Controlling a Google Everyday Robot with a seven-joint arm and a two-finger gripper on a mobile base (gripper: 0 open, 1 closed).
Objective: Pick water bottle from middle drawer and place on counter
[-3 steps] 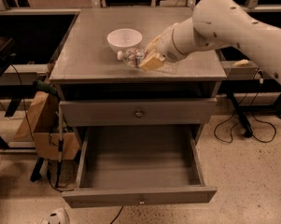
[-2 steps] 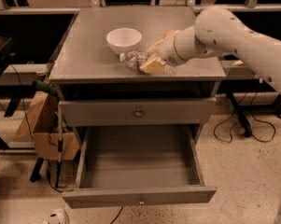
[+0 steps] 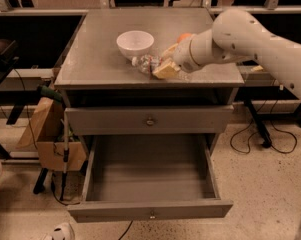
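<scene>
On the grey surface (image 3: 95, 59), just beside the white bowl (image 3: 135, 43): water bottle (image 3: 145, 62), lying on its side against the end effector (image 3: 165, 68). Cannot tell whether gripping or released. Middle drawer (image 3: 150, 211) pulled out, holding no bottle. Placing step judged nearly done; next, release if needed and retract without rolling the bottle. No readable label text.

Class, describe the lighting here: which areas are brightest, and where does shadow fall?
Camera view: warm, dim light; bowl and counter brightest, where the gripper sits by the water bottle; the recess under the counter is darkest; the open middle drawer is evenly shaded.
</scene>
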